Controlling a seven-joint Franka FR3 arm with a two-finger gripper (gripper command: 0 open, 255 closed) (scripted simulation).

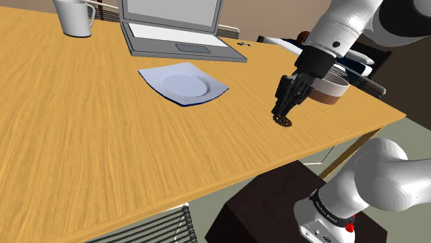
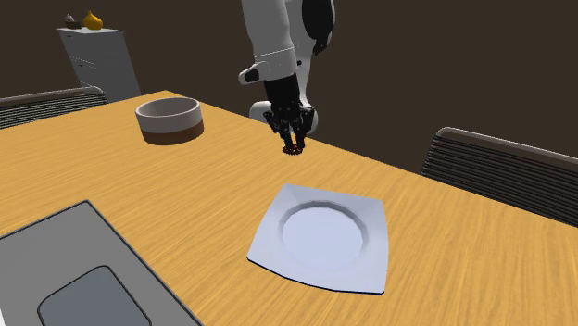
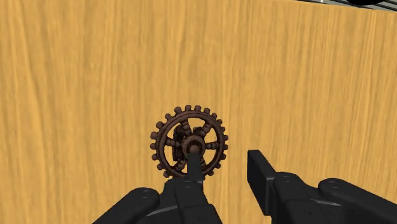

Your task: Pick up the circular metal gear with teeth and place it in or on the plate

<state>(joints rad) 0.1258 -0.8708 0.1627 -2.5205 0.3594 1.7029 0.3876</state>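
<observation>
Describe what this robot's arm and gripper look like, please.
The arm is made of smooth, rounded white tubes with dark joints. A black band with a small red spot rings its lower part. The gripper is all black, with two blocky fingers.

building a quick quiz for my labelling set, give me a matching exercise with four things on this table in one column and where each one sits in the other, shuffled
1. dark brown toothed metal gear
2. pale square plate with a round well
3. round white bowl with a brown base
4. open grey laptop

A. beside the white mug
B. at the black gripper's fingertips
C. empty, between laptop and gear
D. partly behind the arm in the shoulder view

Pairs: 1-B, 2-C, 3-D, 4-A
</observation>
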